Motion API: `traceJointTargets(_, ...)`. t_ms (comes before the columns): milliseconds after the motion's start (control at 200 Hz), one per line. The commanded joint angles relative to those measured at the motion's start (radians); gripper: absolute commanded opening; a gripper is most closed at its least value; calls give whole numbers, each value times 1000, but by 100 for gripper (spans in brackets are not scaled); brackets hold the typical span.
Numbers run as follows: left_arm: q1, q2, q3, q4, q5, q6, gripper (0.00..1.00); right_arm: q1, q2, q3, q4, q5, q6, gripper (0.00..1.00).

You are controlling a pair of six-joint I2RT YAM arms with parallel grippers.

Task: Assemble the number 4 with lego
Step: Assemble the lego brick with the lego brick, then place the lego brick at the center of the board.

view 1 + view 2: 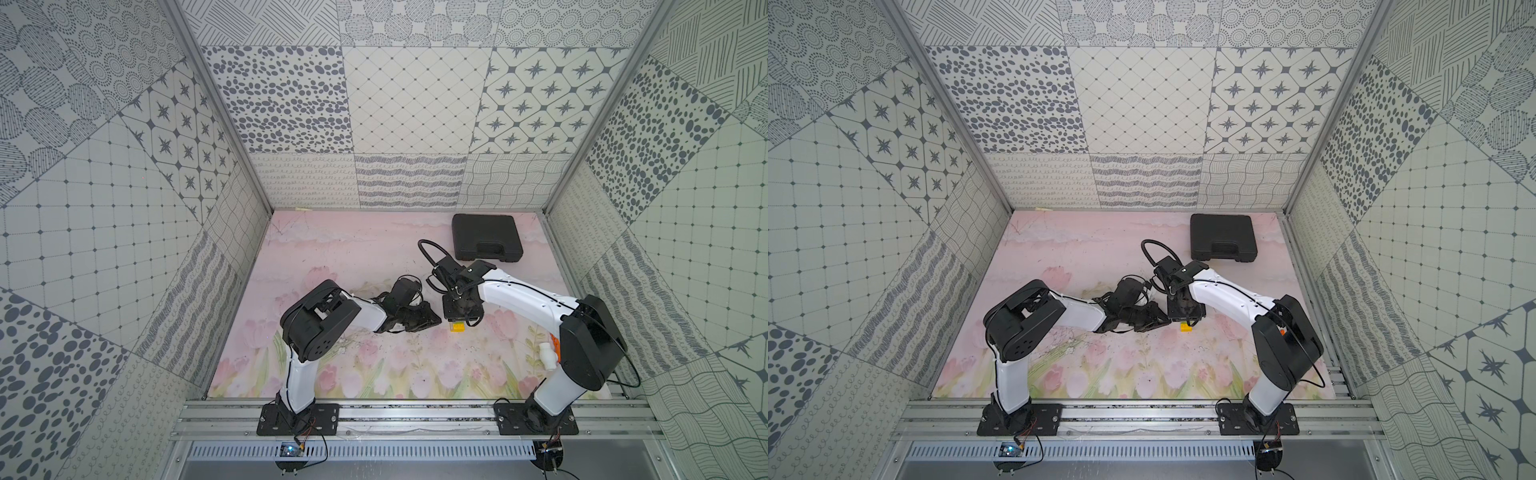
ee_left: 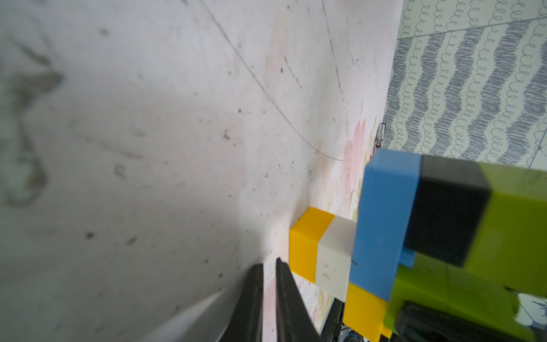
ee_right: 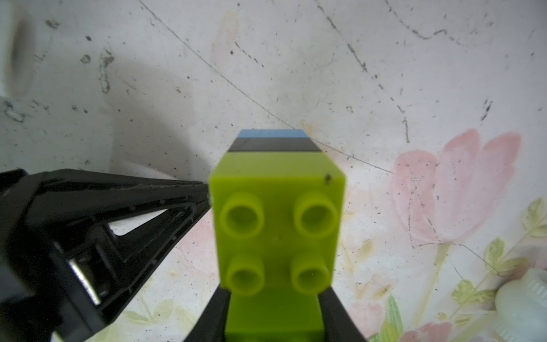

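Number 4 [image 2: 384,225] tight in R end effector [image 3: 273,308]; L end effector [image 2: 269,266] near-closed, empty.

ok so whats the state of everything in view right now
number 4: bricks joined, held by its green end
right gripper: shut on the number 4
left gripper: shut, holding nothing
black case: closed, lying flat
white pipe fitting: lying loose, not held

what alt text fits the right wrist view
The right hand grips a lime green lego stack, four studs facing the camera, a black brick and a blue brick beyond. The shut left hand points at its side, over a floral mat.
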Motion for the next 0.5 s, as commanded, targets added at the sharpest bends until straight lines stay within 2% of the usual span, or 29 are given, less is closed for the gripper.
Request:
traceJointTargets(0, 7, 14, -20, -220, -99, 7, 14, 5, 68, -125, 50, -21, 12, 24)
traceJointTargets(160, 20, -22, -23, -244, -87, 10, 14, 7, 44, -161, 90, -39, 1, 23)
traceJointTargets(295, 66, -149, 25, -458, -109, 71, 20, 7, -35, -58, 21, -73, -41, 24)
traceJointTargets(370, 133, -248, 32, -566, -111, 72, 22, 6, -60, 10, -14, -161, -89, 24)
traceJointTargets(495, 248, -380, 72, -769, -134, 139, 27, 7, -76, 70, -21, -403, -153, 25)
